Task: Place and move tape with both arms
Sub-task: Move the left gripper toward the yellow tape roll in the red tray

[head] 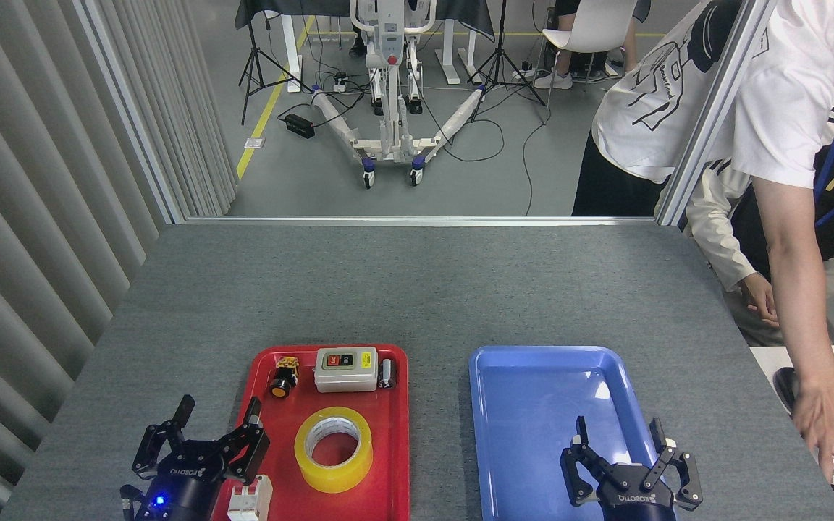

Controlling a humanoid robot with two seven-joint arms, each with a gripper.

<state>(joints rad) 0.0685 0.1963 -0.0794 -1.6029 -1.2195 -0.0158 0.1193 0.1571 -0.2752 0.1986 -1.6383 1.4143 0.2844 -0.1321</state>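
The tape [334, 449], a wide yellow roll with a white core, lies flat in the red tray [395, 463]. My left gripper [211, 434] hovers at the tray's near left corner, just left of the roll, fingers spread open and holding nothing. My right gripper [627, 456] hangs over the near part of the blue tray [533, 376], also open and empty. The roll touches neither gripper.
The red tray also holds a grey switch box [346, 368], a small yellow-black button part [284, 378], a small cylinder [386, 373] and a white block [250, 499]. A person's arm [801, 311] reaches down past the table's right edge. A ribbed curtain lines the left.
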